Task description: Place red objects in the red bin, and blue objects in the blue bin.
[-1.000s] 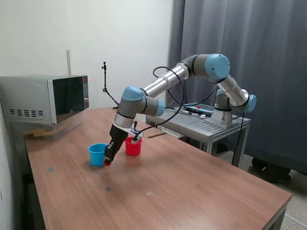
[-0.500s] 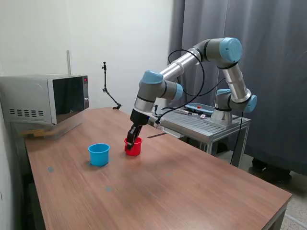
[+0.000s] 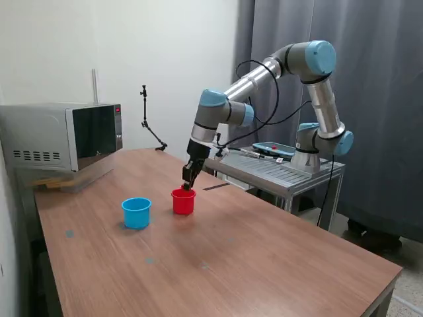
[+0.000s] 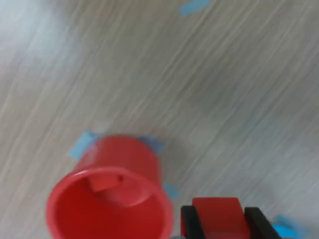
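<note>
Gripper (image 4: 218,225) clamped on red cube (image 4: 217,215) | red cup (image 4: 110,201) upright, mouth up, another cube inside

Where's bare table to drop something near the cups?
Bare wood runs from the blue cup and red cup toward the table edge nearest the camera, and on the exterior view's right. Crowded: above the red cup, where the hand holds a red cube.

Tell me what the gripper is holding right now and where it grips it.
The gripper is shut on a red cube, pinched by two opposite side faces between the black fingers, beside the red cup, which already holds another red piece.
</note>
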`<action>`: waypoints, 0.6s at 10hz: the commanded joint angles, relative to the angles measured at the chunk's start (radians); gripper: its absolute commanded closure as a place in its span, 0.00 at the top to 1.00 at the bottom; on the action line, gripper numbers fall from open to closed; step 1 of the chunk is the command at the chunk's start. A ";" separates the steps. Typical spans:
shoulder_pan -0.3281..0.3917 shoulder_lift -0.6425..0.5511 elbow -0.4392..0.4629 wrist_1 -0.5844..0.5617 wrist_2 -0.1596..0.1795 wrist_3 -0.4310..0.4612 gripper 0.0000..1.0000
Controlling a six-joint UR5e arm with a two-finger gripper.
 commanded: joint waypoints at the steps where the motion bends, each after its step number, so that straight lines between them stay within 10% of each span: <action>1: -0.061 -0.005 0.004 0.005 -0.004 0.008 0.00; 6: -0.113 0.014 0.018 0.027 -0.009 0.020 0.00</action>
